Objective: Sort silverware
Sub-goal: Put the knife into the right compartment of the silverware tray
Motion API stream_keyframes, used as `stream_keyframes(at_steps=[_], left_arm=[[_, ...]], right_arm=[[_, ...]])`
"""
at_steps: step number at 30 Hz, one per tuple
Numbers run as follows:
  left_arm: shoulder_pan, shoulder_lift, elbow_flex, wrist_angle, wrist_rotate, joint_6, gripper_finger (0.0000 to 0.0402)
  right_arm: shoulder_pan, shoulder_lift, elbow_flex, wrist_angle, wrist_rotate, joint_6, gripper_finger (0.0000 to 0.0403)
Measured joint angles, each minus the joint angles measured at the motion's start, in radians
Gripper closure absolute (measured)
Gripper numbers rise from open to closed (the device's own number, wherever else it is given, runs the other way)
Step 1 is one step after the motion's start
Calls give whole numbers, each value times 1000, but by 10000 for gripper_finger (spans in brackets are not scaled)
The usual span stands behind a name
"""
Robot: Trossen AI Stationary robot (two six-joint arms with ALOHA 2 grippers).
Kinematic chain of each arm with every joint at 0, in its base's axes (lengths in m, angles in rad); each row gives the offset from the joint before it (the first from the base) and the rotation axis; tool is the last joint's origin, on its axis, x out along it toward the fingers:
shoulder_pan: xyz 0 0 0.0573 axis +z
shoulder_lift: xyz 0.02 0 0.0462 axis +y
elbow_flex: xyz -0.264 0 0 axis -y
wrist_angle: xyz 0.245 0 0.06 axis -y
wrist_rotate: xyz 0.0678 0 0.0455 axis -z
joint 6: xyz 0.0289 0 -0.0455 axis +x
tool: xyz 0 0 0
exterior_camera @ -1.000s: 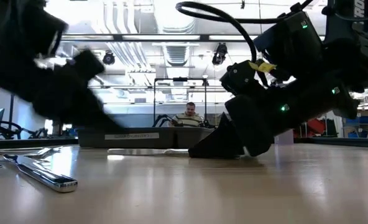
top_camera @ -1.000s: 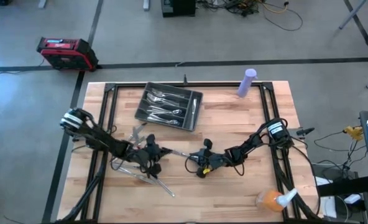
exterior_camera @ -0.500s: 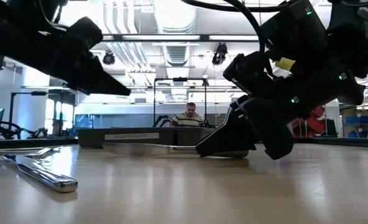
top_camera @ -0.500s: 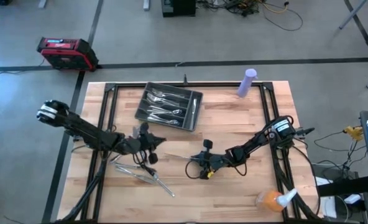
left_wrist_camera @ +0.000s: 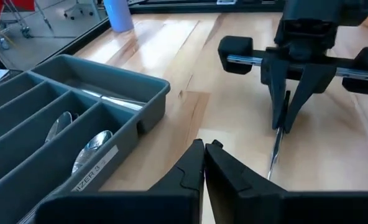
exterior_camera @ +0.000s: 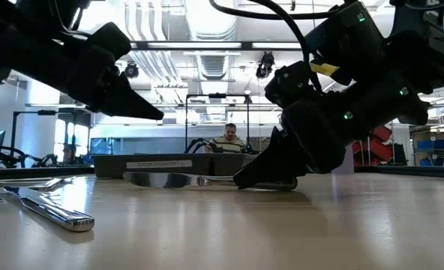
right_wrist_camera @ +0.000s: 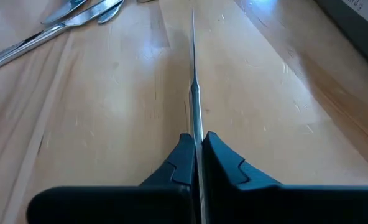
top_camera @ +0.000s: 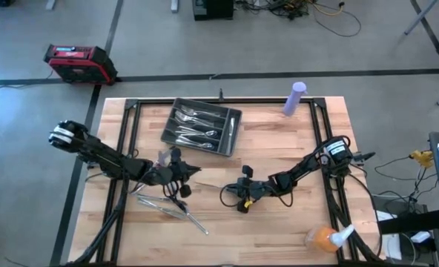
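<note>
I see the wooden table in the middle and lower part of the high view. The dark grey compartmented tray sits at about 11 o'clock from table centre, slightly rotated; it holds sorted silverware, including spoons whose shiny bowls show in the left wrist view. A purple bottle stands at the 1 o'clock edge; an orange spray bottle lies at 5 o'clock.

The left arm reaches in from 9 o'clock. The left tool hangs clear of the table just left of centre, its fingers pressed together with nothing between them. A loose pile of unsorted pieces lies at 7 o'clock from centre, slim, bright and reflective.

The right arm reaches in from 3 o'clock. The right tool sits low at table centre, clamped on the handle of a knife. The knife is thin, polished metal; its blade extends toward 9 o'clock, lying along the table surface.
</note>
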Motion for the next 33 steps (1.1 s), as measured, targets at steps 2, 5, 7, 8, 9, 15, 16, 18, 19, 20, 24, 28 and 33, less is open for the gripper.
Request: stream_keyframes(at_steps=[2, 5, 7, 8, 9, 15, 16, 18, 19, 20, 24, 28, 33], left_arm=[[0, 10, 5, 2, 38, -2, 402], [1, 36, 18, 2, 109, -26, 402], [0, 71, 34, 2, 161, -43, 402], [0, 90, 43, 2, 189, -45, 402], [0, 111, 54, 0, 211, -46, 402], [2, 231, 136, -11, 237, -2, 384], [3, 244, 149, -15, 235, 11, 378], [5, 263, 169, -18, 231, 33, 365], [8, 264, 177, -23, 227, 43, 358], [13, 263, 182, -24, 217, 46, 351], [79, 199, 183, -51, 202, 34, 327], [201, 113, 183, -198, 214, 31, 313], [391, -26, 198, -399, 120, 54, 313]], right_arm=[[0, 1, 0, -6, -9, 0, 388], [2, 3, 0, -18, -11, -23, 382], [1, 3, 0, -20, -15, -50, 388], [1, 3, 0, -20, -17, -57, 392], [1, 3, 0, -21, -18, -65, 396], [-3, 3, 0, -21, -28, -61, 379], [-4, 3, 0, -21, -29, -55, 372], [-4, 3, 0, -23, -38, -50, 364], [-5, 3, 0, -23, -43, -43, 365], [-5, 3, 0, -24, -45, -33, 372], [-5, -3, 0, -27, -42, -1, 394], [-3, -35, 0, -47, -32, 20, 398], [13, -126, -8, -140, 54, 25, 400]])
